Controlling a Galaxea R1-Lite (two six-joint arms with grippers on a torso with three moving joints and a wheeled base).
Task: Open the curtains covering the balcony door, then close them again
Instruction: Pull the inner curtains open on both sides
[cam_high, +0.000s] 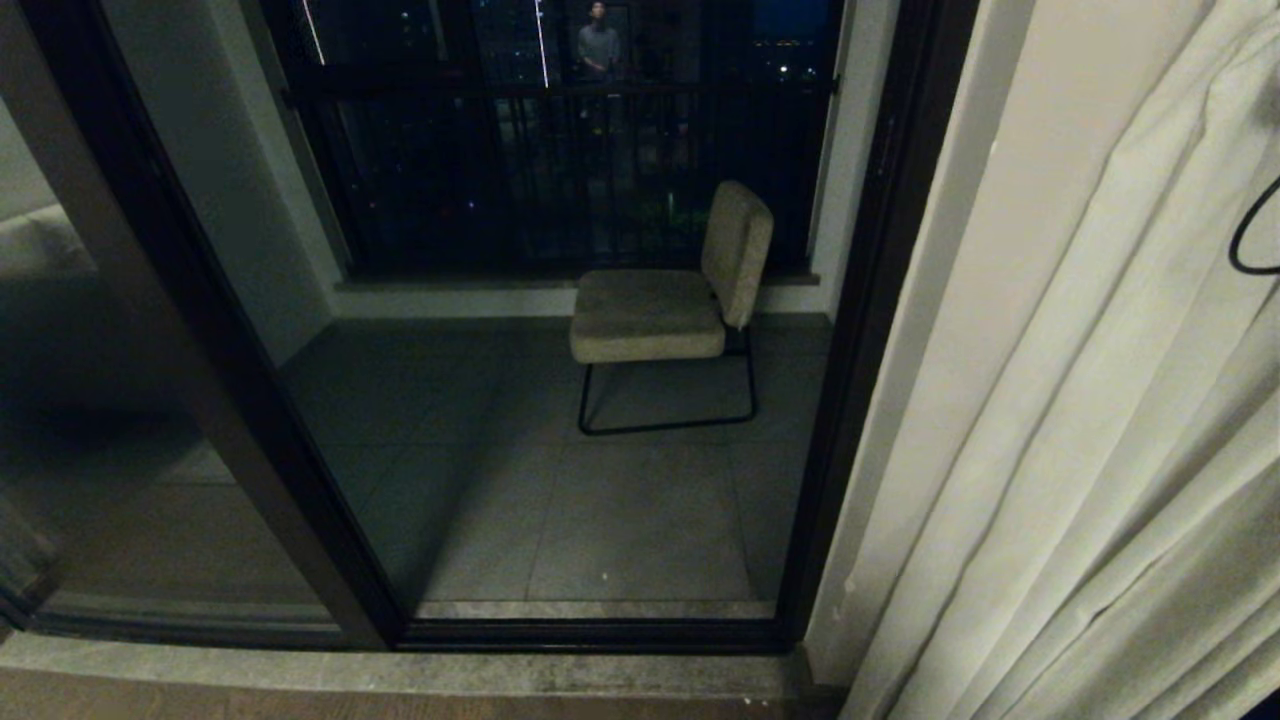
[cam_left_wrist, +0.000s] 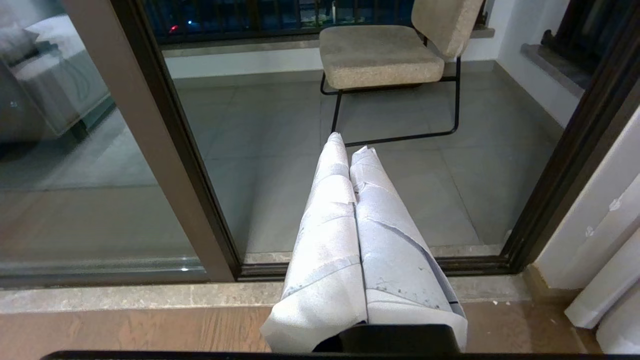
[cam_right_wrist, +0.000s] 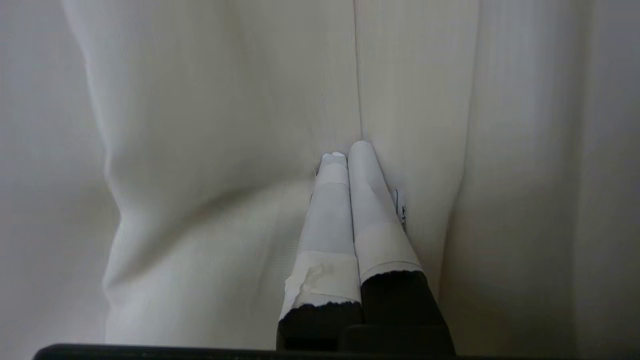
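Curtains (cam_right_wrist: 225, 150) meet the right gripper (cam_right_wrist: 347, 150), its clenched jaws pressing into a fold.

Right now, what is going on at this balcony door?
The curtains are bunched at the right of the balcony door, so the glass is uncovered and a chair shows on the balcony. The right gripper is shut, its tips pressed against a curtain fold, not pinching it. The left gripper is shut and empty, hanging clear of the curtains above the floor in front of the door.
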